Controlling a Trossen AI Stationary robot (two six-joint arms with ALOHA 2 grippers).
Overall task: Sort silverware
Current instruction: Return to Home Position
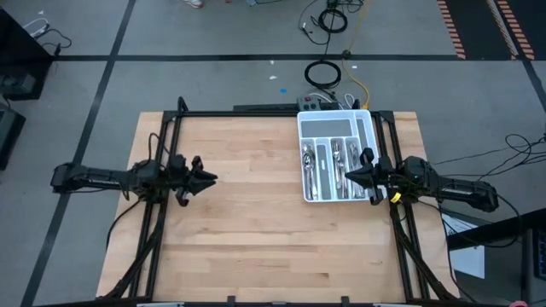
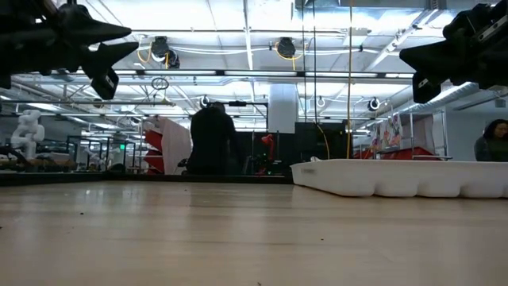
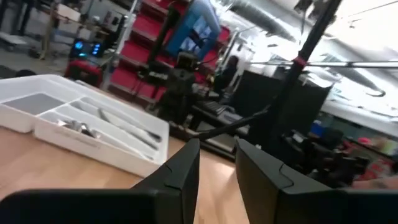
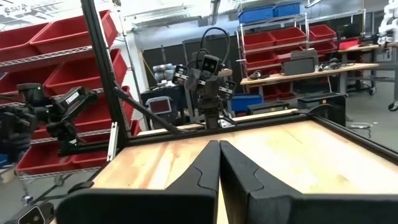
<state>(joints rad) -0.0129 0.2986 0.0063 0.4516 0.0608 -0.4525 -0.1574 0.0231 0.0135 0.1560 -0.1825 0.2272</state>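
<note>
Silverware point(image 1: 328, 165) lies in one tray point(image 1: 365, 128) at the desk's point(image 1: 256, 230) right side, long axes along the slots (pieces too small to count). Right hand point(image 1: 348, 176), closed and empty, hovers above it. Left hand point(image 1: 207, 177), slightly parted, hangs well apart.

Light falls evenly from overhead, so the wooden counter point(image 1: 256, 230) looks bright and carries only faint, soft shadows beside my arms. Seen level from the counter, the ceiling lights point(image 2: 190, 20) glare white and turn my left fingers point(image 2: 99, 33) and right fingers point(image 2: 432, 57) into black silhouettes. The white tray point(image 1: 334, 116) is the brightest thing, its silverware point(image 1: 328, 166) glinting. Past my left fingers the ceiling point(image 3: 373, 25) washes out to white.
</note>
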